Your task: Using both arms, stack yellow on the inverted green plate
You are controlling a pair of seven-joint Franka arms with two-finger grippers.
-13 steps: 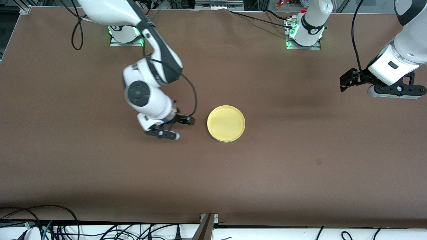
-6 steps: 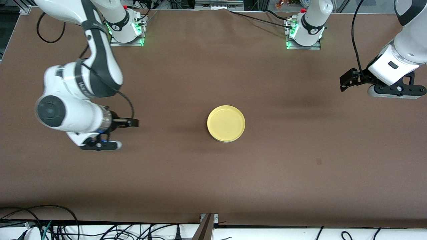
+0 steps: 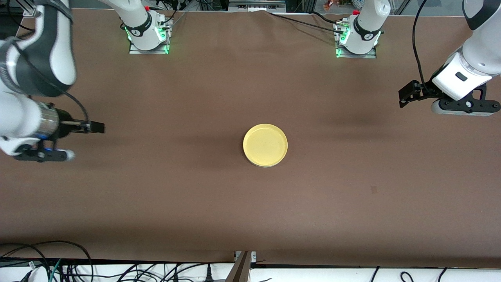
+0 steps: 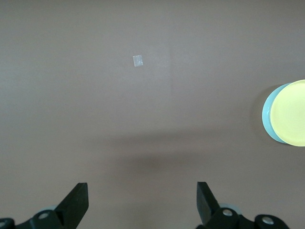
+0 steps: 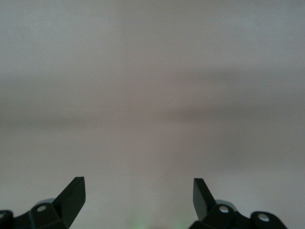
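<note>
The yellow plate (image 3: 265,144) lies right way up in the middle of the table, on top of the green plate. The yellow plate hides almost all of the green plate in the front view. In the left wrist view the yellow plate (image 4: 291,112) has a crescent of the green plate (image 4: 266,114) showing beside it. My right gripper (image 3: 41,155) is open and empty over bare table at the right arm's end; its wrist view (image 5: 138,198) shows only table. My left gripper (image 3: 464,107) is open and empty, waiting over the left arm's end (image 4: 143,205).
A small pale square mark (image 4: 138,61) lies on the brown table, also seen in the front view (image 3: 374,190). The arm bases (image 3: 146,33) (image 3: 358,37) stand along the table's farthest edge. Cables lie past the edge nearest the camera.
My right arm has swung away from beside the stacked plates to the right arm's end of the table, gripper empty. The plates and the left arm have not moved.
</note>
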